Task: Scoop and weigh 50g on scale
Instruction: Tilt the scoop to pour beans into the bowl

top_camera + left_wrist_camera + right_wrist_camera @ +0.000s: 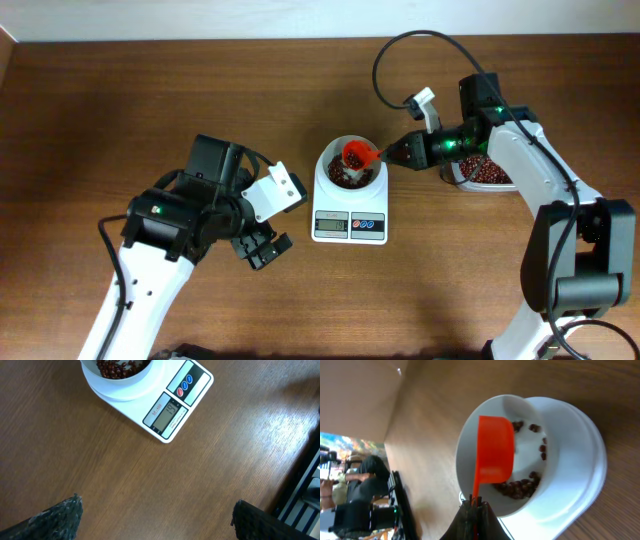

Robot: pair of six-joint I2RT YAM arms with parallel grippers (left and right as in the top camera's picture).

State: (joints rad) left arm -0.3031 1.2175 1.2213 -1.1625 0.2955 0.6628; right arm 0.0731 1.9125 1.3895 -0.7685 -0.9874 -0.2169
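The white scale (349, 226) sits mid-table with a round white bowl (350, 166) on top, red beans in it. My right gripper (397, 153) is shut on the handle of an orange scoop (359, 155), whose cup hangs over the bowl. In the right wrist view the scoop (494, 450) is upright above the bowl (522, 455), and my right gripper (475, 505) pinches its handle. My left gripper (262, 247) stands open over bare table left of the scale, holding nothing. The left wrist view shows the scale (175, 405), its display lit, and the wide-apart fingertips (65, 515).
A clear tub of red beans (487, 174) stands at the right, partly under my right arm. Black cables loop behind the right arm. The table's far edge meets a white wall.
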